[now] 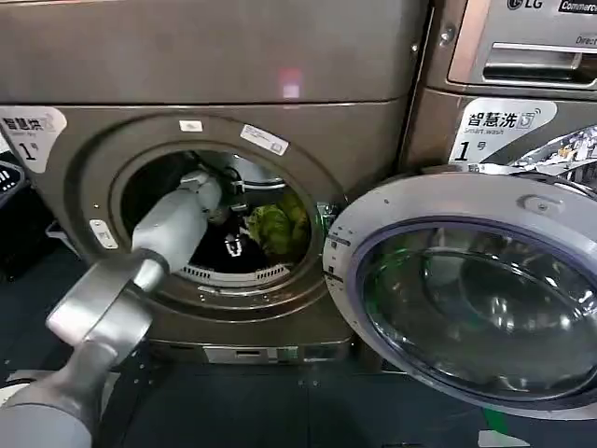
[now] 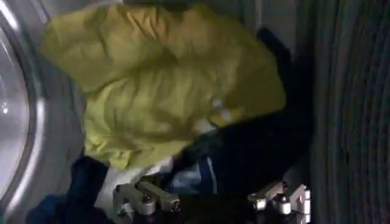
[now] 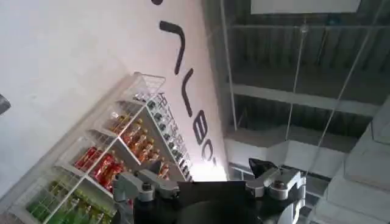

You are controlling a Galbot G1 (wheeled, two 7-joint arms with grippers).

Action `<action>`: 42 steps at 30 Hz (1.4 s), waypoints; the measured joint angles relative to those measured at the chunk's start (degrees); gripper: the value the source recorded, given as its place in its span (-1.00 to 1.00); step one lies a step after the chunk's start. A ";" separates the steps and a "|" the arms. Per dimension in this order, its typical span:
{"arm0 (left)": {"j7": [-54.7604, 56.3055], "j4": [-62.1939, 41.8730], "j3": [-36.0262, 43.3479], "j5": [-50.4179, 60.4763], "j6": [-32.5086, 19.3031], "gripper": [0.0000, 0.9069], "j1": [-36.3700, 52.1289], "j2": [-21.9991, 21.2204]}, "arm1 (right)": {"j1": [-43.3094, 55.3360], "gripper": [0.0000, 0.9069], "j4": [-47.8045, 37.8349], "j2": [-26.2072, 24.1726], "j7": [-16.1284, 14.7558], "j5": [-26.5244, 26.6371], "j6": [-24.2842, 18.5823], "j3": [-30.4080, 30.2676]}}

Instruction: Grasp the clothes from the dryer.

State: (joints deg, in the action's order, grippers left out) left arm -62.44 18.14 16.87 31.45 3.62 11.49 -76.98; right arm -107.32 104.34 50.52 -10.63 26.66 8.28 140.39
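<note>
The dryer [image 1: 364,140] stands in front of me with its round door [image 1: 550,210] swung open to the right. Inside the drum lie clothes: a yellow-green garment [image 1: 278,227] and a dark one [image 1: 233,247]. My left arm [image 1: 173,229] reaches through the opening into the drum. In the left wrist view the yellow garment [image 2: 164,85] lies crumpled over dark blue and black cloth [image 2: 244,158]. My left gripper [image 2: 210,204] is open just short of the dark cloth, its fingers [image 2: 143,199] spread wide. My right gripper [image 3: 207,182] is open and holds nothing, pointing up at a ceiling.
The open door's glass [image 1: 476,299] fills the lower right of the head view. A second machine [image 1: 522,84] stands to the right of the dryer. The drum's ribbed metal wall [image 2: 353,109] lies beside the clothes. A drinks shelf [image 3: 116,158] shows in the right wrist view.
</note>
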 measured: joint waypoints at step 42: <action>2.18 -6.14 2.74 6.55 0.29 -0.62 -1.07 -1.08 | 2.84 1.00 1.56 -0.03 -0.30 -1.56 -0.36 -4.17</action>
State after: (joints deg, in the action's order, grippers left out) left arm -60.27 12.00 19.60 38.00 3.91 10.43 -78.06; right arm -104.48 105.89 50.49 -10.93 25.10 7.92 136.22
